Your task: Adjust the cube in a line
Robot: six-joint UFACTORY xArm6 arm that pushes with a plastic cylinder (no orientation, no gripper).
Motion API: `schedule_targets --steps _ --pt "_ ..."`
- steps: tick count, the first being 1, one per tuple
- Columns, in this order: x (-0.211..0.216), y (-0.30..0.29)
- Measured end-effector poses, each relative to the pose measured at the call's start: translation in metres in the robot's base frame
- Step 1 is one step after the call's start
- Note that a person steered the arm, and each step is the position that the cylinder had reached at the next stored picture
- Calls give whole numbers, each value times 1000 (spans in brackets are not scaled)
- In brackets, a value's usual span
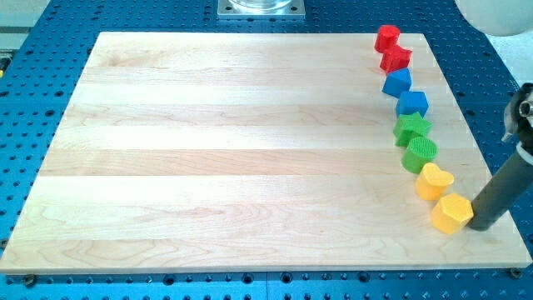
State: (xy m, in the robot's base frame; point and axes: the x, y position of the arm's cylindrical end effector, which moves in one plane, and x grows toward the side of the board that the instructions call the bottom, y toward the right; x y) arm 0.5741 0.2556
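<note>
Several blocks run in a slightly curved line down the right side of the wooden board. From the top: a red round block, a red star-like block, a blue block, a blue cube-like block, a green star-like block, a green round block, a yellow heart-like block and a yellow hexagonal block. My tip rests on the board just to the right of the yellow hexagonal block, touching or almost touching it.
The board lies on a blue perforated table. A metal mount sits at the view's top centre. The arm's body hangs over the board's right edge.
</note>
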Motion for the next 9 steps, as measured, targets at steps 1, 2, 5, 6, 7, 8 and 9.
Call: schedule_targets --steps 1,2,5,6,7,8,9 --pt "0 -2" --pt "0 65" --pt "-7 89" --pt "-4 89" --pt "-7 89" --pt "-35 89" --pt "-44 89"
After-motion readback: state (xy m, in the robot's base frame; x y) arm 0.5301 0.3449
